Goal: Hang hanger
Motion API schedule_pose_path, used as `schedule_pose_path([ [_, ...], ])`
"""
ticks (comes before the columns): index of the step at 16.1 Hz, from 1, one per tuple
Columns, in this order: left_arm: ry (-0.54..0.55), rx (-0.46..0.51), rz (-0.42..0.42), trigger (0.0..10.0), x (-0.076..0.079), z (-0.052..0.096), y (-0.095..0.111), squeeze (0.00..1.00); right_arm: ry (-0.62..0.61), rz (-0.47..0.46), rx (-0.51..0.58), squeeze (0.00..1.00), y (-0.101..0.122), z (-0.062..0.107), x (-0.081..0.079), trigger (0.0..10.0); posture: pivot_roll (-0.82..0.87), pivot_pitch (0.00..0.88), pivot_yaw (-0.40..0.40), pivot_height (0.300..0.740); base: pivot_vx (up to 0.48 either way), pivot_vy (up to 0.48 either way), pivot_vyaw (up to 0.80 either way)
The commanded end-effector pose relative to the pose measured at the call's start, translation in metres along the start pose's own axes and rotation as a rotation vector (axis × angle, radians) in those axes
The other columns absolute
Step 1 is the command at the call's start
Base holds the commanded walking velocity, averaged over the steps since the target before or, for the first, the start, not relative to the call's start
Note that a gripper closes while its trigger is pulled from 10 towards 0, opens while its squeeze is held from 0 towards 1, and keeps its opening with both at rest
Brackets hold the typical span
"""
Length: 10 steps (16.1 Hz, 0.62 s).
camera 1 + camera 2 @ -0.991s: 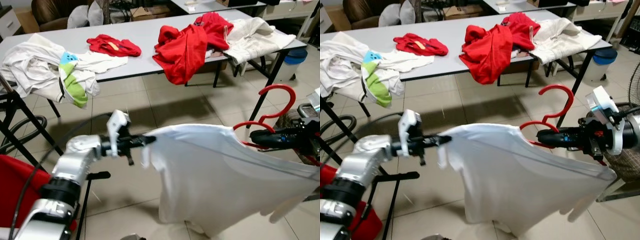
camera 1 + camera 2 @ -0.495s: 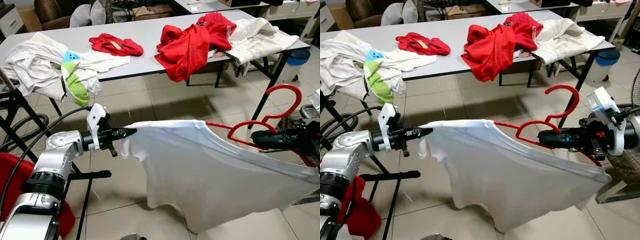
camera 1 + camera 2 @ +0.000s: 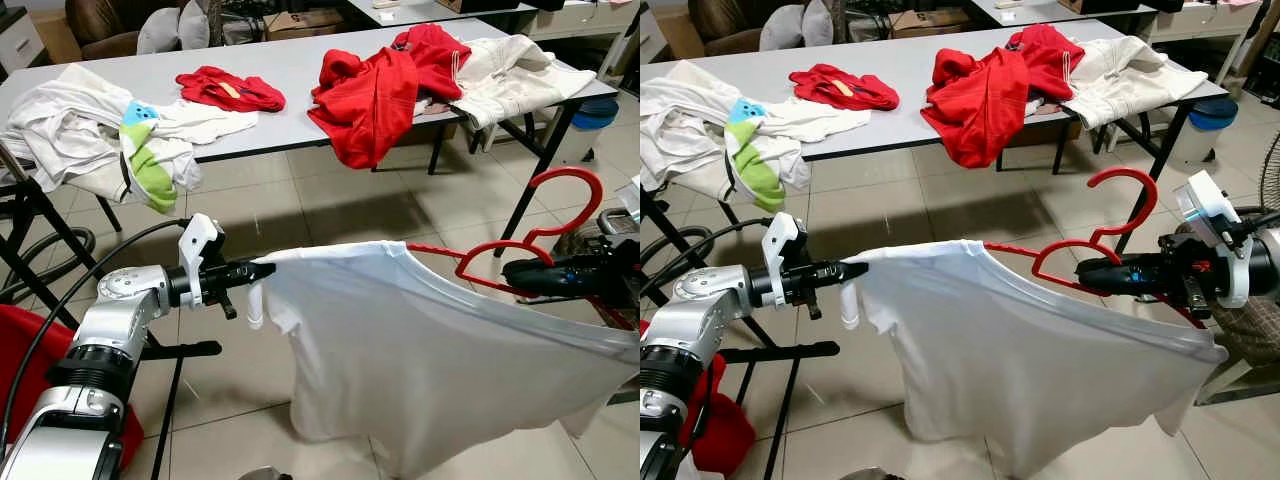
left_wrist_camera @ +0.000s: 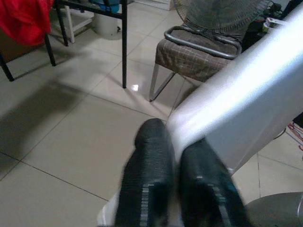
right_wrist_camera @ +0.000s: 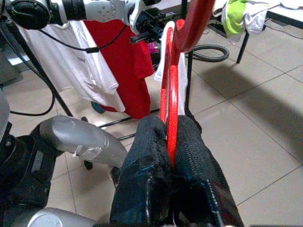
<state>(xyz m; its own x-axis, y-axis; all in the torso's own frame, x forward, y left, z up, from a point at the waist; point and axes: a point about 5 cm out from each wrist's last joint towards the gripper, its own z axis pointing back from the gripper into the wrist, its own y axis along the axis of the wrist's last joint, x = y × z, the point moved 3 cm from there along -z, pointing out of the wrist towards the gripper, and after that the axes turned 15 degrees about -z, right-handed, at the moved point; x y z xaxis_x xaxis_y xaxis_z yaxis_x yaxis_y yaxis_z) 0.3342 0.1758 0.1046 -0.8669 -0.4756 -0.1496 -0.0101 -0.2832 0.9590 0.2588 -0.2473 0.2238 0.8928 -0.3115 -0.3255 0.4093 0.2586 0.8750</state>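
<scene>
A white T-shirt (image 3: 440,360) hangs stretched between my two arms above the tiled floor. A red hanger (image 3: 540,235) sits inside its neck, hook curving upward at the right. My right gripper (image 3: 510,272) is shut on the hanger's shoulder bar; the right wrist view shows the red bar (image 5: 171,118) pinched between both fingers. My left gripper (image 3: 268,269) is shut on the shirt's sleeve edge at the left, and the left wrist view shows the white cloth (image 4: 236,109) running out from between its fingers (image 4: 147,184).
A long grey table (image 3: 270,75) stands ahead with heaps of red and white clothes. A black rack frame (image 3: 40,230) with a red garment stands at my left. A padded chair (image 4: 199,52) and a fan are at my right.
My left gripper has moved slightly sideways with the sleeve, and the shirt's left edge hangs much as before. The right gripper and hanger have held still.
</scene>
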Motion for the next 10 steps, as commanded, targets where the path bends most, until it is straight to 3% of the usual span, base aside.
schedule_pose_path([
  [1, 0.004, 0.017, -0.021, 10.0, -0.004, 0.002, 0.007, 1.00, -0.023, 0.025, -0.005, 0.00, 0.004, 0.004, 0.000, 0.0, -0.18, 0.000, 0.068, 0.740, 0.000, 0.000, 0.00],
  [6, -0.002, 0.034, -0.028, 10.0, -0.005, 0.007, 0.011, 1.00, -0.093, -0.008, 0.001, 0.00, -0.008, 0.007, 0.006, 0.0, -0.18, 0.000, 0.070, 0.740, 0.000, 0.000, 0.00],
  [8, 0.130, -0.012, -0.042, 10.0, -0.008, 0.004, 0.004, 1.00, -0.256, -0.046, -0.021, 0.00, -0.031, 0.001, 0.018, 0.0, -0.18, 0.000, 0.076, 0.740, 0.000, 0.000, 0.00],
  [9, 0.260, -0.066, 0.028, 10.0, -0.001, -0.005, -0.005, 0.17, -0.439, -0.130, 0.020, 0.00, -0.058, -0.011, 0.030, 10.0, -0.17, 0.000, 0.078, 0.740, 0.000, 0.000, 0.00],
  [10, 0.277, -0.070, 0.075, 10.0, 0.005, -0.009, -0.008, 0.00, -0.505, -0.181, 0.058, 0.00, -0.068, -0.017, 0.032, 10.0, -0.17, 0.000, 0.078, 0.740, 0.000, 0.000, 0.00],
])
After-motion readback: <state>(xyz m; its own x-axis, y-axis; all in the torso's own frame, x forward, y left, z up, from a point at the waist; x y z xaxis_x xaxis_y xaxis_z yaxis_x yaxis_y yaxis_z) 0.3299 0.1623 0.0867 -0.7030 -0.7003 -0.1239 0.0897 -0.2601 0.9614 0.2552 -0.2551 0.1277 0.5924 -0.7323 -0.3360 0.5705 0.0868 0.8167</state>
